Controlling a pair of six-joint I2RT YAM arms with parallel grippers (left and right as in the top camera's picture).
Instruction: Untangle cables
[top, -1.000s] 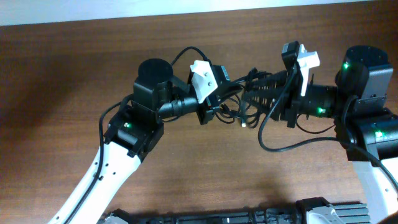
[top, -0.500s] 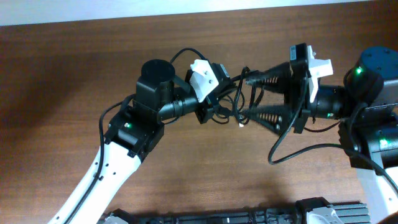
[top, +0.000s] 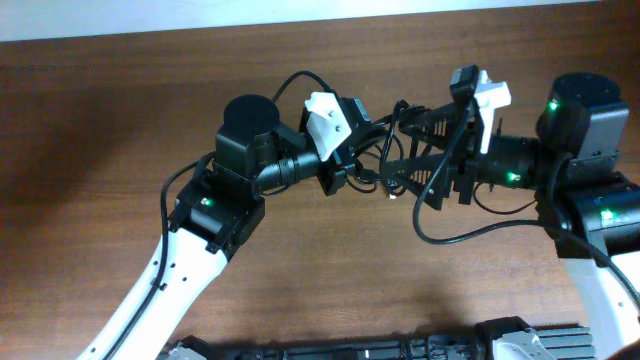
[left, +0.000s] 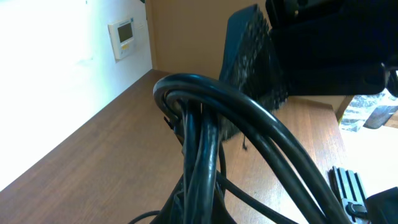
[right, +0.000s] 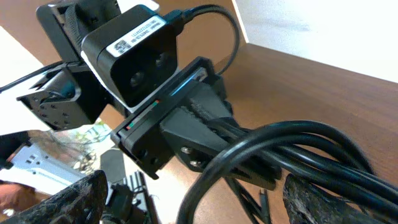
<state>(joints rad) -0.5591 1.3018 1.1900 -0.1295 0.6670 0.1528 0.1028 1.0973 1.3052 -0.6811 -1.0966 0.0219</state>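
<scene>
The cables (top: 383, 152) are a black looped bundle held high above the middle of the brown table (top: 120, 120). My left gripper (top: 350, 168) is shut on the bundle's left end; in the left wrist view the cables (left: 199, 143) rise from the hidden jaws into a loop. My right gripper (top: 402, 148) stands open at the bundle's right side, one finger on each side of it. In the right wrist view its fingertips (right: 68, 199) sit far apart, with the cables (right: 280, 146) passing between them and the left gripper (right: 186, 134) straight ahead.
A small metal-tipped plug (top: 392, 197) hangs under the bundle over the table. The right arm's own thick black wire (top: 470, 232) loops out over the table below its wrist. A black ribbed strip (top: 400, 348) lies along the front edge.
The right gripper opened wide from a narrow hold at the bundle, pulled back to the right, then came left again around the cables. The left gripper stayed shut and in place.
</scene>
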